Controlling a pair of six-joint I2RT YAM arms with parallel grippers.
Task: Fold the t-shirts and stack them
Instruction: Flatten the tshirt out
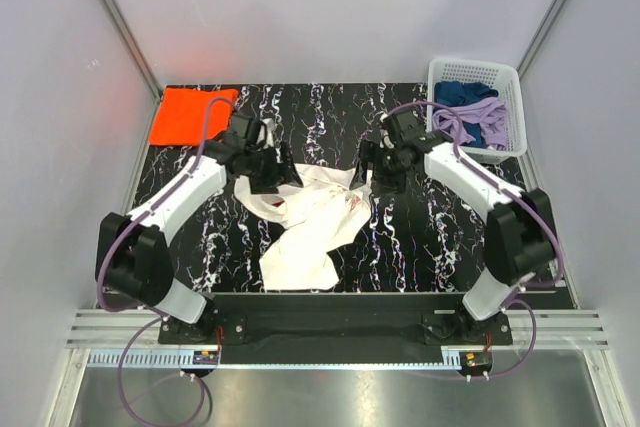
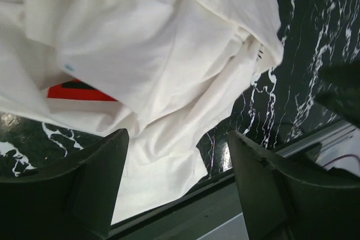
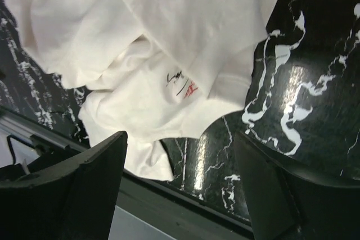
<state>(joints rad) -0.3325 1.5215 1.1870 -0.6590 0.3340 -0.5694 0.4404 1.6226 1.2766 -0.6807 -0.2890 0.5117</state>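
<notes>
A white t-shirt (image 1: 312,222) lies crumpled in the middle of the black marbled table, with red print showing near its top. It fills the left wrist view (image 2: 157,66), where a red patch (image 2: 79,91) shows, and the right wrist view (image 3: 169,37), with a small red and black mark. An orange t-shirt (image 1: 190,115) lies folded at the back left corner. My left gripper (image 1: 272,179) is open at the shirt's upper left edge. My right gripper (image 1: 376,175) is open at its upper right edge. Neither holds cloth.
A white basket (image 1: 478,107) with blue and purple clothes stands at the back right. Grey walls close in the table's sides and back. The table's front rail (image 1: 330,302) runs just below the shirt's lower end.
</notes>
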